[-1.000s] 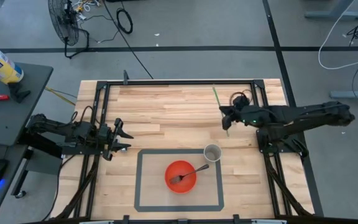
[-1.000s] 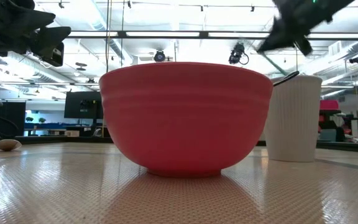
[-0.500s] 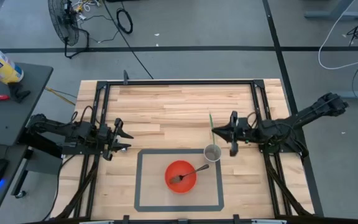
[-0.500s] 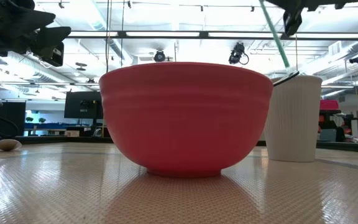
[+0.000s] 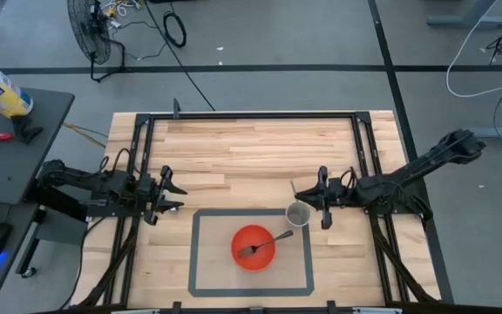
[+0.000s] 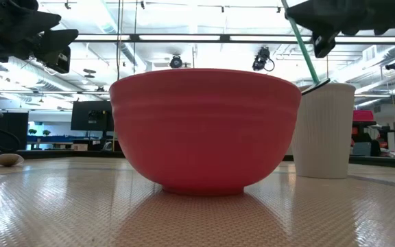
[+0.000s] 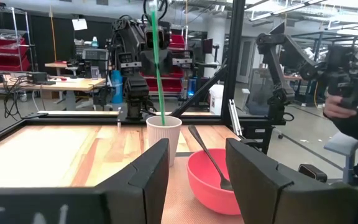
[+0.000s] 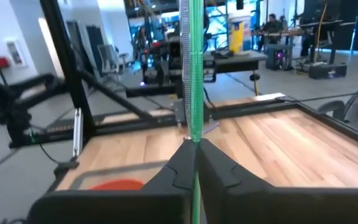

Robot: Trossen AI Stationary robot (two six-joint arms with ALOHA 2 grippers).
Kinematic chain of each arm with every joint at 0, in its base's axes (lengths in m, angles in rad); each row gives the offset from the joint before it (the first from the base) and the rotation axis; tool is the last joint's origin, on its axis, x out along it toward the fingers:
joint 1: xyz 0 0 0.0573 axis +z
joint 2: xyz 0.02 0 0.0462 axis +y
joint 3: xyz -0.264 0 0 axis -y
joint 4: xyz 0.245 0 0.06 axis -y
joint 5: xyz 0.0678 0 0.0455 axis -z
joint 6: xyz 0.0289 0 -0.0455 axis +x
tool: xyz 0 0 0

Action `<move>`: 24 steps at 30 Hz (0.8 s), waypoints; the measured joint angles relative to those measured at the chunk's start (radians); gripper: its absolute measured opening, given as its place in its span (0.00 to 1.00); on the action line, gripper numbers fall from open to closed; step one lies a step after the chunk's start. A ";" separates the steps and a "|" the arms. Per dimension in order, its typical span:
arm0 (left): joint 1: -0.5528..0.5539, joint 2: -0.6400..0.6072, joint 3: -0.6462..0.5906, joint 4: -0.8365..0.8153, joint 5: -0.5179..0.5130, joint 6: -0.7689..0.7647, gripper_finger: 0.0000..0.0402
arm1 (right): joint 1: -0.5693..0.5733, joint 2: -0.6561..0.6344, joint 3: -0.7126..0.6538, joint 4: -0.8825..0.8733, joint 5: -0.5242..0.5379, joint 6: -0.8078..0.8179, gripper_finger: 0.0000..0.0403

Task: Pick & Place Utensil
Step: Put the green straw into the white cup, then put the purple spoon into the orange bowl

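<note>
No brand, label or writing can be read on any item. The left gripper (image 5: 166,194) waits near the table's (image 5: 234,148) left edge, its fingers (image 7: 148,171) spread apart and holding nothing. Inside the grey taped rectangle (image 5: 197,253), the red bowl (image 5: 253,248) holds a dark fork (image 5: 265,242). Just beside the bowl toward the right edge stands the white cup (image 5: 297,214). The right gripper (image 5: 320,199) hovers beside the cup, fingers pressed together on the green straw (image 7: 157,59), whose lower end sits at the cup's rim.

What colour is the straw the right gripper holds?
Green; the straw shows best in the left wrist view.
</note>
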 joint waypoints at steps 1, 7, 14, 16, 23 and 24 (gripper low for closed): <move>0.000 0.000 0.000 0.000 0.000 0.000 0.41 | 0.000 0.013 0.000 0.002 -0.001 -0.004 0.05; 0.000 0.000 0.000 0.000 0.000 0.000 0.41 | 0.000 0.094 0.000 0.001 -0.002 -0.006 0.11; 0.000 0.000 0.000 0.000 0.000 0.000 0.41 | 0.000 0.157 0.000 -0.001 -0.002 -0.003 0.15; 0.000 0.000 0.000 0.000 0.000 0.000 0.41 | 0.000 0.157 0.000 0.001 0.005 0.010 0.16; 0.000 0.000 0.000 0.000 0.000 0.000 0.41 | 0.000 0.123 0.015 0.003 0.005 -0.003 0.26; 0.000 0.000 0.000 0.000 0.000 0.000 0.41 | 0.000 0.114 0.026 0.005 0.005 -0.005 0.28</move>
